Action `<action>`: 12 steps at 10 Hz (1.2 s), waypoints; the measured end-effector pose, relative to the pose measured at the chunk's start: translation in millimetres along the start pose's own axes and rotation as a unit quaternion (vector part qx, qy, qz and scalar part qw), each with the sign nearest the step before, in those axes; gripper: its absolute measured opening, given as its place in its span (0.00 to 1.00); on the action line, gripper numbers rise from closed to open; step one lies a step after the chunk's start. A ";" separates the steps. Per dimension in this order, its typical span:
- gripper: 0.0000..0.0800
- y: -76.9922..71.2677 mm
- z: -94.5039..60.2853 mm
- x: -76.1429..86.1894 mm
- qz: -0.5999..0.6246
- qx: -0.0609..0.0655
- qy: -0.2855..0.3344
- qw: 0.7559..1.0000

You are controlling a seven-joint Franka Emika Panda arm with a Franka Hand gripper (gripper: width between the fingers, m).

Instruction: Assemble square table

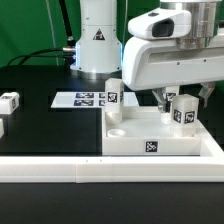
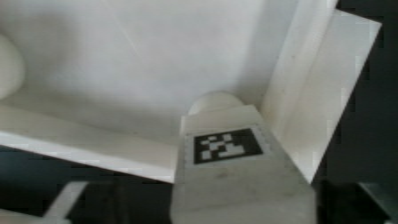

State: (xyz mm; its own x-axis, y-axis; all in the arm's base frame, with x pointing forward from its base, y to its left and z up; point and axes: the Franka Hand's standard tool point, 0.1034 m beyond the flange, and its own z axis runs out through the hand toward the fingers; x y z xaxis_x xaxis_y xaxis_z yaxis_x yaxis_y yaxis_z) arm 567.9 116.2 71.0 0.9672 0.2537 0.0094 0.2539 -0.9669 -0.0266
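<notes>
The arm's white wrist housing [image 1: 170, 50] is seen hanging over the part of the square tabletop [image 1: 140, 137] that lies toward the exterior view's right. The gripper [image 1: 183, 98] is pointed straight down. A tagged leg [image 1: 183, 113] is stood upright between the two dark fingers [image 1: 162, 98], near the slab's raised rim. The jaws are not yet clamped on this leg, only set either side of it, and the fingertips are largely covered by the housing and by the leg itself. The leg rests on the slab.

In the wrist view the same leg [image 2: 222, 150] is shown close up, its tag turned to the camera, against the slab's flat surface [image 2: 143, 70] and rim [image 2: 306, 90]. One end of it is cut off by the picture's edge, and the fingers can be made out only in part, at the lower corners.

The tabletop is laid on the black table, against the long white rail [image 1: 60, 168]. A second leg [image 1: 113, 92] is stood upright at its far corner toward the exterior view's left, and a round socket [image 1: 118, 130] is seen nearer the camera. The marker board [image 1: 80, 98] is partly hidden behind that leg. A third leg [image 1: 8, 102] is laid well apart, at the exterior view's left.
</notes>
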 end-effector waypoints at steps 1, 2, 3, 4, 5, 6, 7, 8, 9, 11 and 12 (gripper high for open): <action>0.47 -0.1 0.0 0.0 0.008 0.000 0.000 1.000; 0.36 0.1 0.1 -0.1 0.017 0.000 0.000 1.000; 0.36 0.2 0.1 -0.1 0.016 0.000 0.000 1.000; 0.36 0.0 0.1 -0.1 0.030 0.001 0.000 1.000; 0.36 0.2 0.2 -0.1 0.065 0.001 0.001 0.998; 0.36 1.0 0.6 0.2 0.104 0.001 0.004 0.995; 0.36 0.3 0.6 0.5 0.144 0.001 0.005 0.990; 0.36 0.0 0.6 0.8 0.192 0.003 0.007 0.981; 0.36 -0.4 0.7 1.3 0.231 0.005 0.009 0.973; 0.36 -2.5 0.8 2.6 0.322 0.012 0.014 0.947; 0.36 -3.5 0.9 2.7 0.382 0.016 0.013 0.924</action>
State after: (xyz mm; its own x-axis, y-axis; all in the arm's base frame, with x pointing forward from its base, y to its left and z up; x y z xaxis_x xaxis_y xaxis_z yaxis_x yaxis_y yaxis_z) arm 569.6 120.3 70.3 0.8637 -0.5040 -0.0004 -0.5029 -0.8619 -0.0644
